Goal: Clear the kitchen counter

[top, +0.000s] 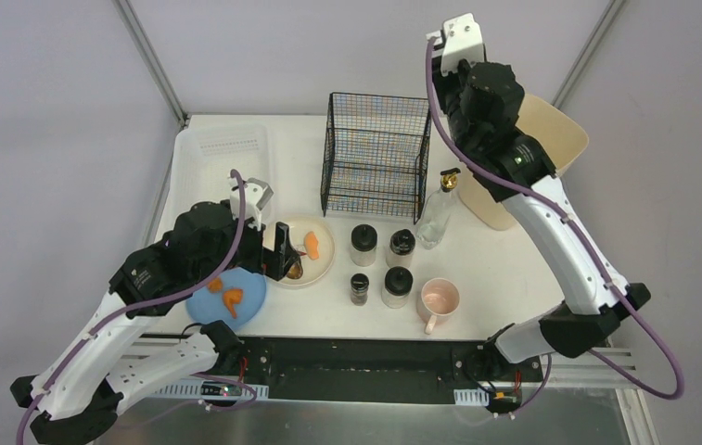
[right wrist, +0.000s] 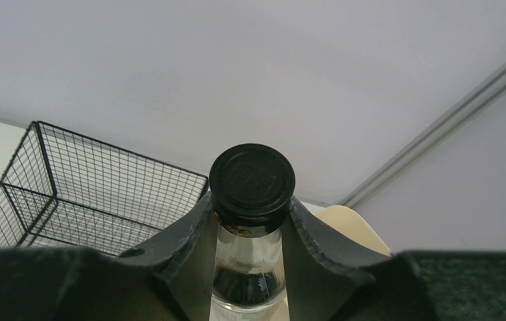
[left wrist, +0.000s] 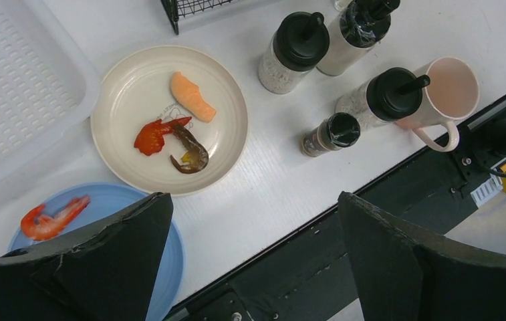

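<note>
You're in a robot lab cell dressed up as a kitchen: plain grey panels point(top: 41, 93) and bare metal frame posts point(top: 152, 60) close in the white bench point(top: 504, 269), both arms point(top: 569, 246) are bolted to a black rail point(top: 365, 366) along the bottom of the frame, and purple cables point(top: 430, 88) trail from them.
</note>
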